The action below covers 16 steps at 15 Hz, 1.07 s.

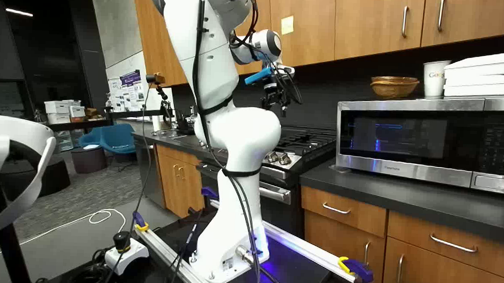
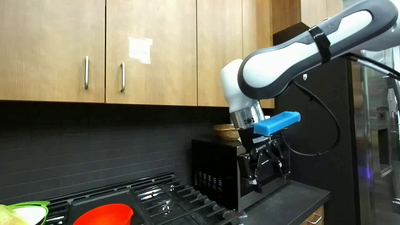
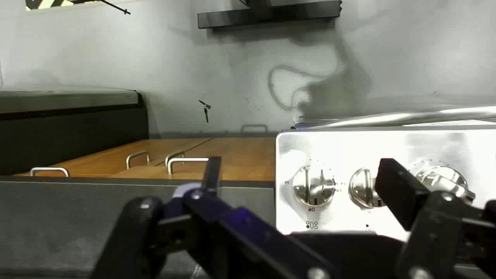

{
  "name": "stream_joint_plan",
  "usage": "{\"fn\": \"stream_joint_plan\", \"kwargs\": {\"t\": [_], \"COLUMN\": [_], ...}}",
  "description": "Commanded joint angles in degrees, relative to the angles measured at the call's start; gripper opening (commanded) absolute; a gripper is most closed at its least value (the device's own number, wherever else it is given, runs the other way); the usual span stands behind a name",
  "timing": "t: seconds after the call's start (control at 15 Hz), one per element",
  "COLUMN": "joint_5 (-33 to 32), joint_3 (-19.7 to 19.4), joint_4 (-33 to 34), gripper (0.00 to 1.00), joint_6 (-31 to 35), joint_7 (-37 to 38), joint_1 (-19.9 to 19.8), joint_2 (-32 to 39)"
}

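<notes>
My gripper stands open, its two black fingers wide apart with nothing between them. In the wrist view, a metal stove knob shows through the gap, and another knob is partly covered by the right finger. In an exterior view the gripper hangs in the air, pointing down, in front of the black microwave. A blue block sits on the wrist above it. From behind the arm, the gripper appears small, above the stove. It touches nothing that I can see.
A red bowl and a green-rimmed pot stand at the stove's far end, beside black grates. Wooden cabinets hang overhead. A wicker basket, a cup and white boxes sit on the microwave.
</notes>
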Motion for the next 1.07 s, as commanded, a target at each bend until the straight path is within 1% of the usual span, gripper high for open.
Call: {"fn": "stream_joint_plan", "kwargs": {"t": [0.0,0.47,0.73,1.0], "joint_5": [-0.51,-0.50,-0.33,2.57], "joint_3": [-1.43,-1.43,-0.25,0.84], "joint_4": [0.07,0.07,0.88,2.75], "gripper": [1.00,1.00,1.00,1.00], "joint_6": [-0.05,-0.04,0.47,0.13], "joint_7": [0.50,0.50,-0.45,-1.06], "joint_1": [1.63,1.63,4.06,7.79], "joint_2": [0.24,0.24,0.76,2.73]}}
